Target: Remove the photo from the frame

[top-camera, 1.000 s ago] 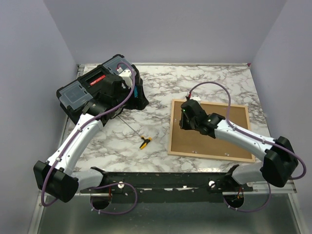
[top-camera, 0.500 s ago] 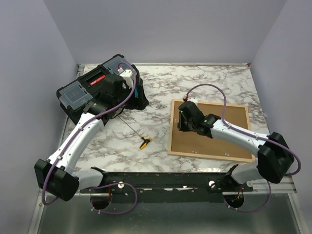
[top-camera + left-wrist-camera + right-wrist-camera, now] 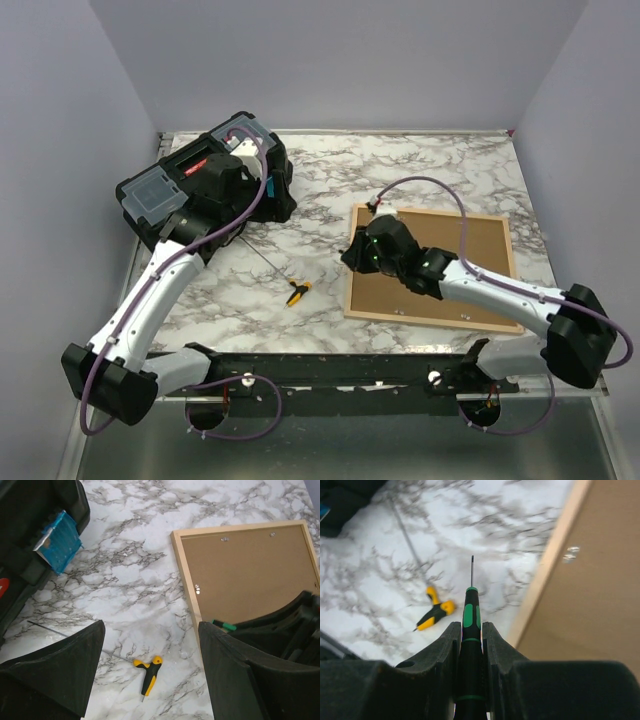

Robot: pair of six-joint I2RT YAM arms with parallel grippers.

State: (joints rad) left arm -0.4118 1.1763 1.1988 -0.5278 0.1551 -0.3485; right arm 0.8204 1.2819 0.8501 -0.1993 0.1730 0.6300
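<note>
Screwdriver (image 3: pixel 470 611), green and black, sits clamped between the fingers of my right gripper (image 3: pixel 470 630), thin tip pointing forward. One second ago this hand hung over the backing board (image 3: pixel 605 580); now it has slid sideways, and the tip is above the marble table (image 3: pixel 380 555), just outside the wooden rim. The frame (image 3: pixel 547 565) lies face down to the right of my fingers, with a small metal tab (image 3: pixel 570 554) ahead and to the right of the tip. The photo I cannot see; I judge it is still under the board, so nothing is freed yet but the screwdriver is moving away from the frame to be put down on the table. My left gripper (image 3: pixel 150 645) hangs wide apart and empty, a yellow-handled tool (image 3: pixel 146 674) below it.
</note>
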